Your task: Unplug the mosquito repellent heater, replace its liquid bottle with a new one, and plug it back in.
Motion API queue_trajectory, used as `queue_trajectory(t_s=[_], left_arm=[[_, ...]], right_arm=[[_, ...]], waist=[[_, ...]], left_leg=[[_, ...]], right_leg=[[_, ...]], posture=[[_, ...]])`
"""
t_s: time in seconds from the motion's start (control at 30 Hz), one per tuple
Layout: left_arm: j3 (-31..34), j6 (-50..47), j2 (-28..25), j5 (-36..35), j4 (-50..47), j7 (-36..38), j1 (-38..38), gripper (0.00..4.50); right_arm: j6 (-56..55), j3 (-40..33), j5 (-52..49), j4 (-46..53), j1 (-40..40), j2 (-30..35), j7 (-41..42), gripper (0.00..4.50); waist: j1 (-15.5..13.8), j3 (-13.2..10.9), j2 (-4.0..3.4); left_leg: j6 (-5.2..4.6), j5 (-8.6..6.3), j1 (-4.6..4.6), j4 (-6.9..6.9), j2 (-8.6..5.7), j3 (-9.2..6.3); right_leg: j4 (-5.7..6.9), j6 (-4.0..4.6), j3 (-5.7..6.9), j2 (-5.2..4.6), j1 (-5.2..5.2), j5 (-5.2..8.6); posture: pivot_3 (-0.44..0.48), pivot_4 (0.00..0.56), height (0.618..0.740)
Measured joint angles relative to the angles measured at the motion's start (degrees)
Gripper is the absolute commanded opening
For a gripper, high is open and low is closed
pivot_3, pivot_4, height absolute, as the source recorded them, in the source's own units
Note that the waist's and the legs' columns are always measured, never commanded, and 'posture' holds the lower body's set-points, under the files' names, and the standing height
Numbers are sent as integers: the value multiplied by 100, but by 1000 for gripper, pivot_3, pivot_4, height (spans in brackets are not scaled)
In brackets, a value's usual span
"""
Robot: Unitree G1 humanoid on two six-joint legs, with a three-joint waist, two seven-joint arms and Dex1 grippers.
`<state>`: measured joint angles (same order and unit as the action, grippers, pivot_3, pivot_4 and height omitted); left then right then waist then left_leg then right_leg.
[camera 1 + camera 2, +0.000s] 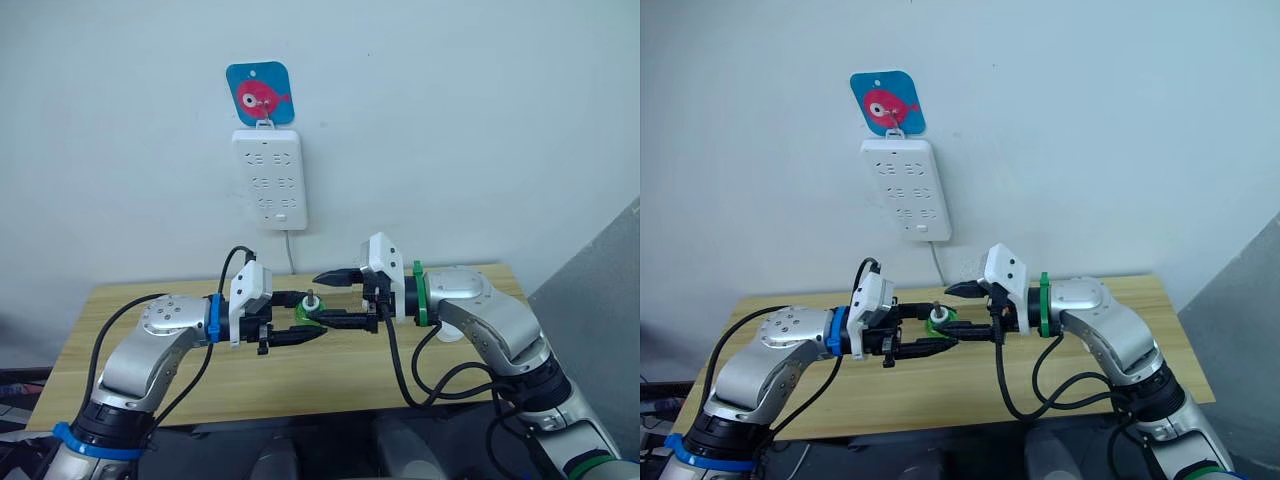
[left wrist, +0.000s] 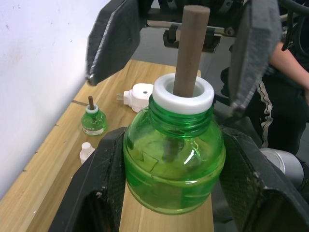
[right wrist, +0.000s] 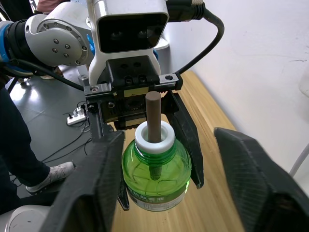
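Note:
A green liquid bottle (image 2: 174, 164) with a white collar and a brown wick is held upright above the table, with my left gripper (image 1: 312, 316) shut on its body. My right gripper (image 3: 169, 140) faces it from the other side, open, with its fingers (image 2: 113, 38) spread on either side of the wick. The white mosquito repellent heater (image 2: 140, 95) lies unplugged on the wooden table (image 1: 130, 300), prongs pointing sideways. A second green bottle (image 2: 93, 121) stands near it, and a small white cap (image 2: 87, 151) lies beside that.
A white power strip (image 1: 268, 180) hangs on the wall above the table's back edge, under a blue tag (image 1: 259, 95); its cord drops behind the table. A person (image 2: 285, 92) stands close to the table. A floor power strip (image 3: 77, 115) lies below.

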<state>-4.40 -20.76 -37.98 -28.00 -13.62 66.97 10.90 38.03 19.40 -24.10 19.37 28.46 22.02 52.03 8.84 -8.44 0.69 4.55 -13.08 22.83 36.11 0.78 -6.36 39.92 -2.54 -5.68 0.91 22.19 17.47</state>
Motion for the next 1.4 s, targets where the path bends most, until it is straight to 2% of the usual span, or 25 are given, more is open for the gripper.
queue_trajectory(t_s=[0.27,0.37,0.53,0.93,1.0,1.07,1.17,1.4], left_arm=[[0,129,52,9,99,12,6,2309],[0,148,53,9,102,12,7,2309],[1,152,55,14,107,2,7,2309],[14,64,86,-42,95,-40,68,2309],[41,-9,104,-121,84,-31,81,3020],[49,-30,138,-202,76,-19,135,3479],[50,-53,167,-259,74,-34,276,4407],[90,-632,221,-521,-75,-463,314,4500]], right_arm=[[38,75,6,-80,11,-75,16,3186],[132,78,-54,-116,14,-84,43,2541],[171,83,-128,-140,41,-75,60,825],[113,75,-147,-185,135,-20,99,821],[113,20,-190,-192,138,-19,146,821],[114,-35,-202,-221,152,-17,156,821],[117,-143,-249,-233,160,6,167,821],[403,-736,-679,-228,162,42,46,821]], waist=[[56,12,14],[70,13,16],[72,14,16],[73,15,17],[73,16,18],[72,19,20],[73,37,27],[81,106,30]], left_leg=[[0,0,0,0,0,-2],[0,0,-1,1,0,-2],[0,0,-1,2,0,-2],[0,0,-1,3,0,-3],[0,0,-1,3,0,-3],[0,0,-1,5,-1,-3],[0,1,-1,7,-1,-4],[1,1,-1,10,-1,-7]], right_leg=[[1,9,0,0,0,-5],[3,9,0,0,0,-5],[3,8,0,0,-1,-5],[5,10,1,0,-1,-6],[5,10,1,0,-2,-6],[6,10,2,0,-3,-7],[6,11,2,0,-3,-7],[8,11,3,-1,-5,-9]], posture=[[-143,69,740],[-141,70,740],[-140,73,740],[-140,67,740],[-139,62,740],[-137,57,740],[-135,48,740],[-133,26,740]])
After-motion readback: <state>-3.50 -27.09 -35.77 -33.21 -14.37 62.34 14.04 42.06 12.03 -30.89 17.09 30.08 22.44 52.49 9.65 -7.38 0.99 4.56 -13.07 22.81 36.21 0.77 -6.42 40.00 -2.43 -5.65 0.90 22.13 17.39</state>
